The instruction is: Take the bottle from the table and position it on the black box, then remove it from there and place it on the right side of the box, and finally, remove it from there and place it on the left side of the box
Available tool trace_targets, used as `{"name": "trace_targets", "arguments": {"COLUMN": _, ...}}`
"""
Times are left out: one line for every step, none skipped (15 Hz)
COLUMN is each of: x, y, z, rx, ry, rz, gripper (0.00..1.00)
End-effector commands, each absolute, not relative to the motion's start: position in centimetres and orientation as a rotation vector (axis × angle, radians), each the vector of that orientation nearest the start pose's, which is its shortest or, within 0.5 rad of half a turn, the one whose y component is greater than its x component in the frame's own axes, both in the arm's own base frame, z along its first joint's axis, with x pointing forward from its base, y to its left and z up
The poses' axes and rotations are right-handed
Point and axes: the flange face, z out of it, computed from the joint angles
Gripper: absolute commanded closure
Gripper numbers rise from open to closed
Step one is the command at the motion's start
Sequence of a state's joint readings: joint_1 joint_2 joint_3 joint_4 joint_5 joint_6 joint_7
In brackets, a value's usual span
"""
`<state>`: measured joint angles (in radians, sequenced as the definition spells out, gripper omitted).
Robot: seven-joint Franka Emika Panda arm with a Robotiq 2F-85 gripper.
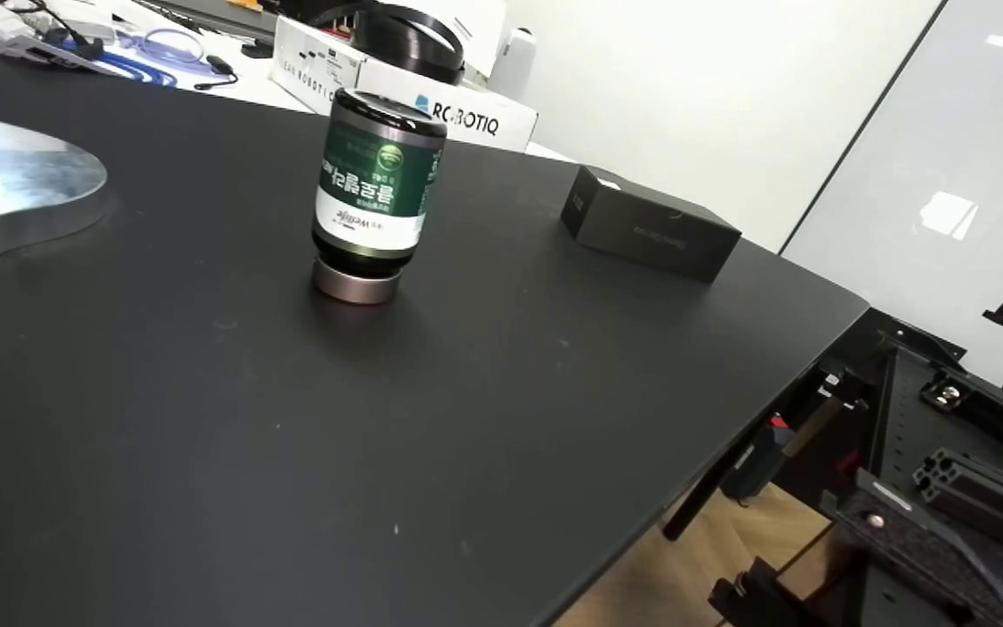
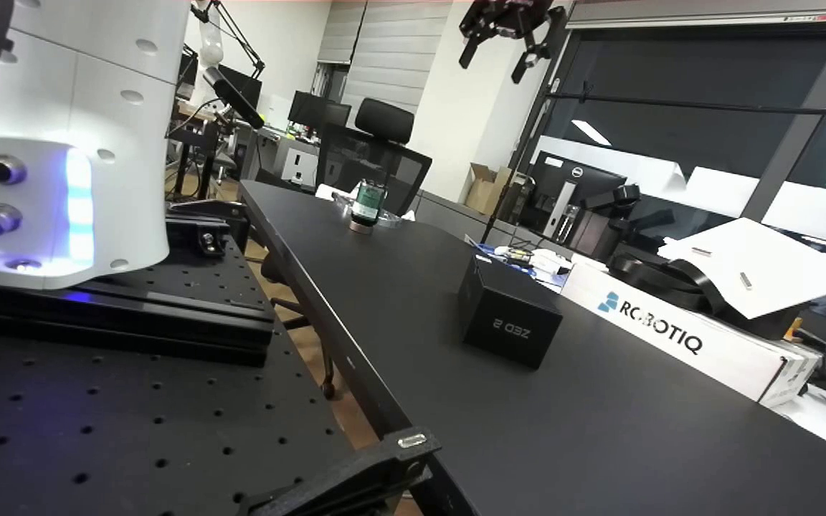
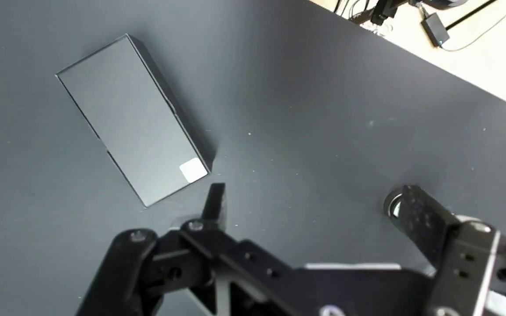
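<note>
The bottle stands upside down on its cap on the black table. Its label is dark green with a white band. It also stands near the far end in an exterior view. In the wrist view a gripper finger hides most of the bottle. The black box lies flat on the table, apart from the bottle; it also shows in an exterior view and in the wrist view. My gripper is open and empty, high above the table; its spread fingers show in the wrist view.
A white Robotiq box stands behind the table, with cables beside it. A shiny metal plate is on the table on the bottle's other side from the black box. The white robot base stands beside the table's edge.
</note>
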<state>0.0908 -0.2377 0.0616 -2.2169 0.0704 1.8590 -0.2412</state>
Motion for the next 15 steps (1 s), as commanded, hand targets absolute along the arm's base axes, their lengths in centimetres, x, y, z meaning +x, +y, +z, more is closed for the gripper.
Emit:
{"name": "trace_targets", "arguments": {"x": 44.0, "y": 14.8, "z": 42.0, "rx": -3.058, "ry": -0.8, "rz": 0.209, "gripper": 0.0}}
{"name": "trace_targets", "arguments": {"x": 43.3, "y": 17.0, "z": 40.5, "rx": -3.057, "ry": -0.888, "rz": 0.218, "gripper": 0.0}}
{"name": "trace_targets", "arguments": {"x": 42.7, "y": 18.9, "z": 39.1, "rx": -3.052, "ry": -0.969, "rz": 0.226, "gripper": 0.0}}
{"name": "trace_targets", "arguments": {"x": 42.1, "y": 20.5, "z": 37.9, "rx": -3.05, "ry": -1.037, "rz": 0.228, "gripper": 0.0}}
{"name": "trace_targets", "arguments": {"x": 41.6, "y": 22.1, "z": 36.9, "rx": -3.043, "ry": -1.097, "rz": 0.244, "gripper": 0.0}}
{"name": "trace_targets", "arguments": {"x": 41.1, "y": 23.4, "z": 35.8, "rx": -3.037, "ry": -1.154, "rz": 0.251, "gripper": 0.0}}
{"name": "trace_targets", "arguments": {"x": 40.8, "y": 24.4, "z": 34.9, "rx": -3.028, "ry": -1.2, "rz": 0.26, "gripper": 0.0}}
{"name": "trace_targets", "arguments": {"x": 40.6, "y": 25.4, "z": 33.9, "rx": -3.017, "ry": -1.242, "rz": 0.27, "gripper": 0.0}}
{"name": "trace_targets", "arguments": {"x": 40.4, "y": 26.2, "z": 33.2, "rx": -3.007, "ry": -1.277, "rz": 0.278, "gripper": 0.0}}
{"name": "trace_targets", "arguments": {"x": 40.2, "y": 27.0, "z": 32.5, "rx": -2.995, "ry": -1.306, "rz": 0.294, "gripper": 0.0}}
{"name": "trace_targets", "arguments": {"x": 40.1, "y": 27.7, "z": 31.8, "rx": -2.985, "ry": -1.331, "rz": 0.301, "gripper": 0.0}}
{"name": "trace_targets", "arguments": {"x": 40.1, "y": 28.3, "z": 31.1, "rx": -2.977, "ry": -1.36, "rz": 0.305, "gripper": 0.0}}
{"name": "trace_targets", "arguments": {"x": 40.1, "y": 28.9, "z": 30.2, "rx": -2.966, "ry": -1.396, "rz": 0.302, "gripper": 0.0}}
{"name": "trace_targets", "arguments": {"x": 40.0, "y": 29.5, "z": 29.7, "rx": -2.956, "ry": -1.429, "rz": 0.295, "gripper": 0.0}}
{"name": "trace_targets", "arguments": {"x": 40.0, "y": 30.2, "z": 29.2, "rx": -2.944, "ry": -1.462, "rz": 0.281, "gripper": 0.0}}
